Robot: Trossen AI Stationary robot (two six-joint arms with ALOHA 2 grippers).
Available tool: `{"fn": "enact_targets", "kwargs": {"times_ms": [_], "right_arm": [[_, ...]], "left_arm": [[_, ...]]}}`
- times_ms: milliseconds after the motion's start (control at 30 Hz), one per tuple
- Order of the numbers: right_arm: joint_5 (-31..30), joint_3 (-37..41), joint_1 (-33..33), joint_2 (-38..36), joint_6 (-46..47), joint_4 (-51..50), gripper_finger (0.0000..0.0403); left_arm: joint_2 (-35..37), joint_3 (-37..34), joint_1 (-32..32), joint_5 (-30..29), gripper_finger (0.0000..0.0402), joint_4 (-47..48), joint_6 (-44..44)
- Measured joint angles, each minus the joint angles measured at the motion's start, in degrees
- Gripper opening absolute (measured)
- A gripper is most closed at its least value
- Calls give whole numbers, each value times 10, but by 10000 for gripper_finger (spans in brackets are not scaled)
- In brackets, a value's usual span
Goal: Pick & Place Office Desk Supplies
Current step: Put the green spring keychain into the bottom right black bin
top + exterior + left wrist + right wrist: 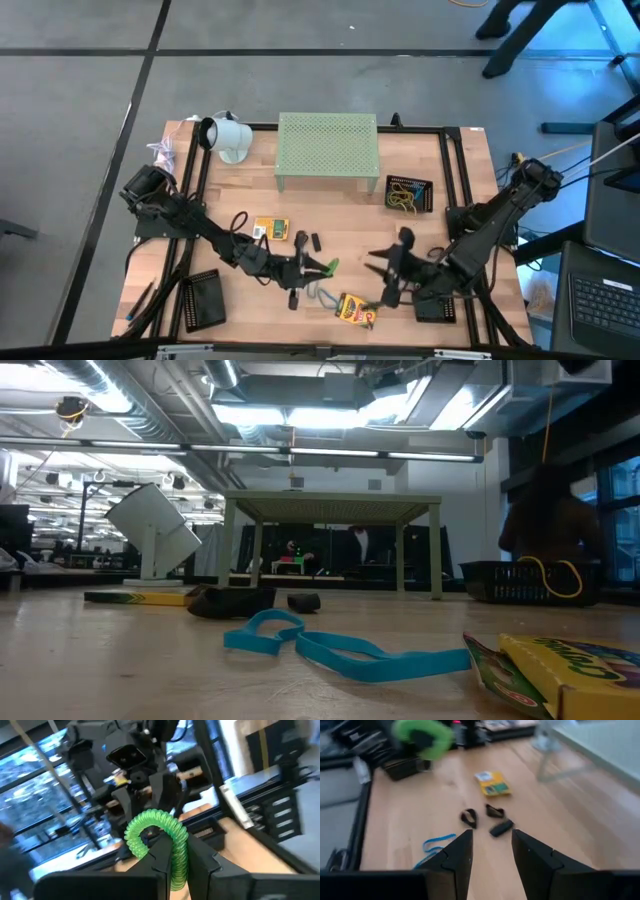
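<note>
Starting at the left: the left end effector (325,267) is hovering over the middle of the bench (330,215), fingers clamped on a green coiled band (159,834); its lower end is vanishing between the fingers. One crayon box (271,229) is lying behind it, with small black clips (487,820) beside it. A blue rubber band (335,645) is sprawling at the front edge. Moving right, the second crayon box (353,308) is sitting there, cut off in the low view. The right end effector (378,263) is moving nearby, fingers apart, gripping nothing.
</note>
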State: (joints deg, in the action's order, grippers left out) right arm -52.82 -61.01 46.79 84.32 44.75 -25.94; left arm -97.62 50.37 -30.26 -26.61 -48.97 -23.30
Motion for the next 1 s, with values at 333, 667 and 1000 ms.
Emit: {"fn": "enact_targets", "kwargs": {"times_ms": [333, 667, 1000], "right_arm": [[-8, 0, -39, 43, -135, 141, 148], [99, 0, -71, 43, -210, 233, 228], [191, 0, -89, 43, -358, 343, 243]], "left_arm": [[0, 0, 0, 111, 29, 0, 30], [0, 0, 0, 109, 29, 1, 30], [0, 0, 0, 112, 29, 3, 60]]}}
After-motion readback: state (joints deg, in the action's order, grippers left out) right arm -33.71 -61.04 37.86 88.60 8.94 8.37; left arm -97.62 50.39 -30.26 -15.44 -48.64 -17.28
